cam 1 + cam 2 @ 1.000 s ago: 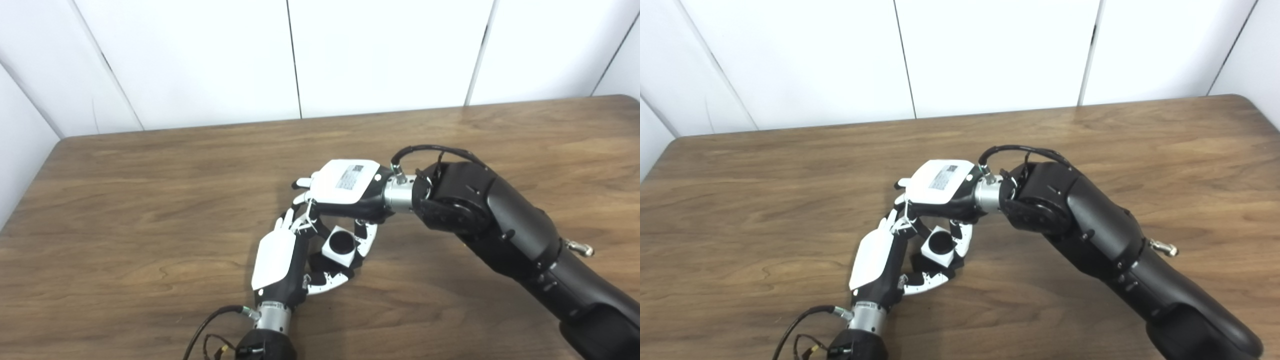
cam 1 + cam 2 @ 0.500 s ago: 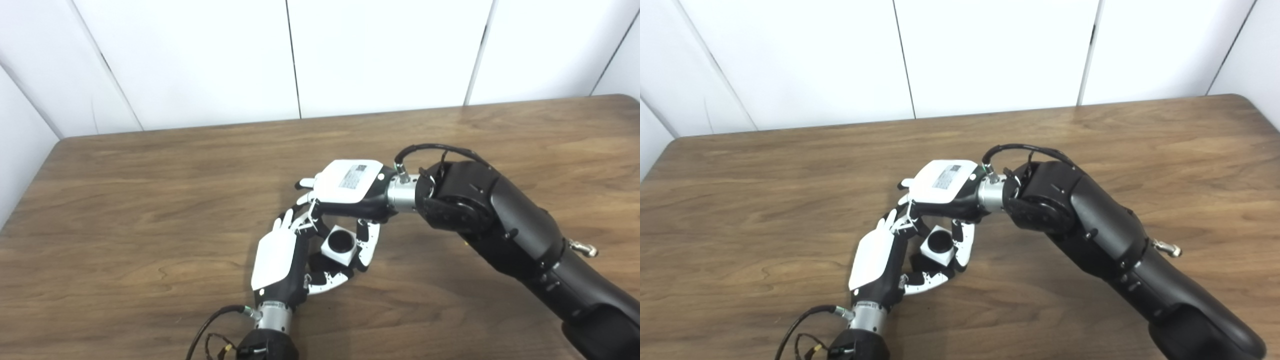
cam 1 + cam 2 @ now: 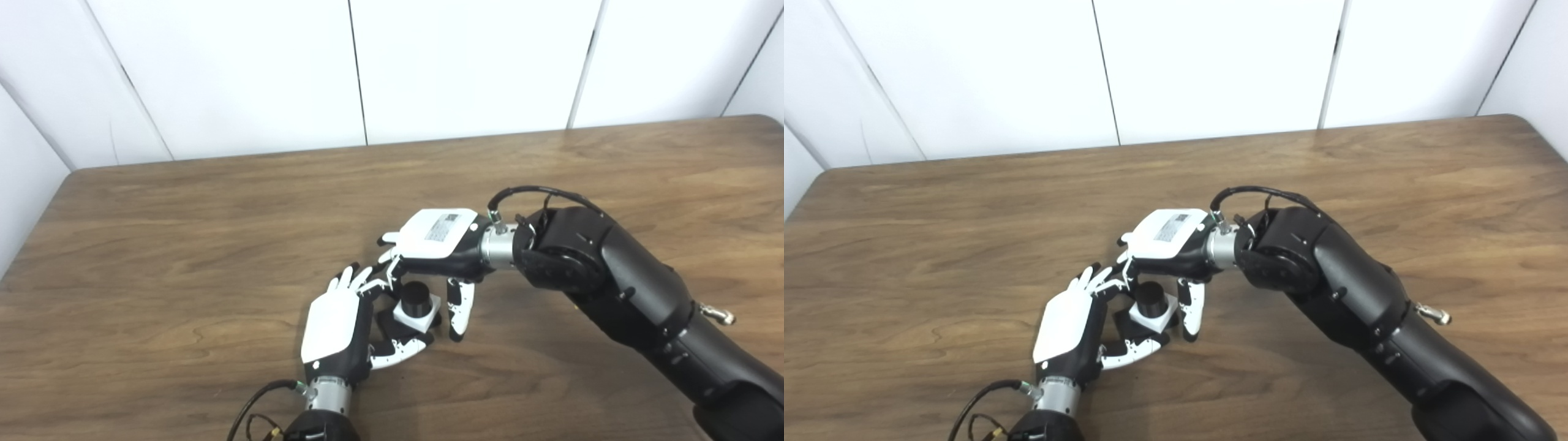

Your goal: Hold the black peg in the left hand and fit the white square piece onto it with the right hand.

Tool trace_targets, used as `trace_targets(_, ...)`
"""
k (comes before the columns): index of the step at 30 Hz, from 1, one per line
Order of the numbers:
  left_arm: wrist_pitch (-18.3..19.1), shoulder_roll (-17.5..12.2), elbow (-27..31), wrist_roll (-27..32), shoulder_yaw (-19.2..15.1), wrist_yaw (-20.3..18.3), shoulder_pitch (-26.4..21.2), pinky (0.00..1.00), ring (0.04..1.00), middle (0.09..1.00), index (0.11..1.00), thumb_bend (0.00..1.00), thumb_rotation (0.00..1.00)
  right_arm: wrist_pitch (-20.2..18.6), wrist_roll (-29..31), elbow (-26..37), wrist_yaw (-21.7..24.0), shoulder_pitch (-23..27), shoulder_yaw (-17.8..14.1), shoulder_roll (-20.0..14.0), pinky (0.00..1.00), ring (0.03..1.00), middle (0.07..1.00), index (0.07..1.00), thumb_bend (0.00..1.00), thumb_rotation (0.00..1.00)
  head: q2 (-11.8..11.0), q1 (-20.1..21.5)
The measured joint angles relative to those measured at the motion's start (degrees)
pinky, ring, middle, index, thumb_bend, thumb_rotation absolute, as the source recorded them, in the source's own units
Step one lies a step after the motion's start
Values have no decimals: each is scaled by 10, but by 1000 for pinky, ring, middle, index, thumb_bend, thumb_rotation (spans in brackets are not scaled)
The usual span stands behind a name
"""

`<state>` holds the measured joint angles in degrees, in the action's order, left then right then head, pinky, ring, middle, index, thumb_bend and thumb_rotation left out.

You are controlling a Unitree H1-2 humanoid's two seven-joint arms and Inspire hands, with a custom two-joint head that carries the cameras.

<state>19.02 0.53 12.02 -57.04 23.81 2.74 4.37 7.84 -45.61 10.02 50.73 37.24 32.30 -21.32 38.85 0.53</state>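
— Peg check: where is the black peg [image 3: 418, 294]?
— Standing up through the white square piece [image 3: 417, 313], with the left hand [image 3: 334, 324] open around it.
— And the right hand [image 3: 436, 245]?
— Just above the peg, fingers spread, holding nothing.

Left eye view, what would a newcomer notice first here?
The two hands meeting near the middle of the wooden table: between them stands a black peg with the white square piece seated around it. The right hand hovers just above, its fingers apart.
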Motion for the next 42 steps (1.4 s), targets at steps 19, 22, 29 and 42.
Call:
trace_targets(19, 2, 0, 3, 2, -1, -3, 1, 997, 992, 930, 830, 867, 396, -2, 3, 2, 0, 0, -40, -2, 920, 1000, 901, 644, 999, 347, -1, -3)
trace_targets(22, 1, 0, 4, 4, -2, -3, 1, 1000, 999, 938, 834, 866, 390, -2, 10, 3, 0, 1, -52, -3, 916, 1000, 896, 639, 1000, 349, -1, -4)
trace_targets(29, 12, -4, 31, 10, -14, -34, 2, 1000, 1000, 948, 844, 862, 426, -4, 17, 4, -1, 1, -71, -11, 941, 1000, 902, 634, 994, 325, -2, -5)
trace_targets(42, 42, -10, 102, 9, -36, -118, 2, 1000, 1000, 956, 861, 879, 468, -13, 28, 9, -1, 5, -84, -16, 951, 1000, 907, 646, 998, 335, -3, -10)
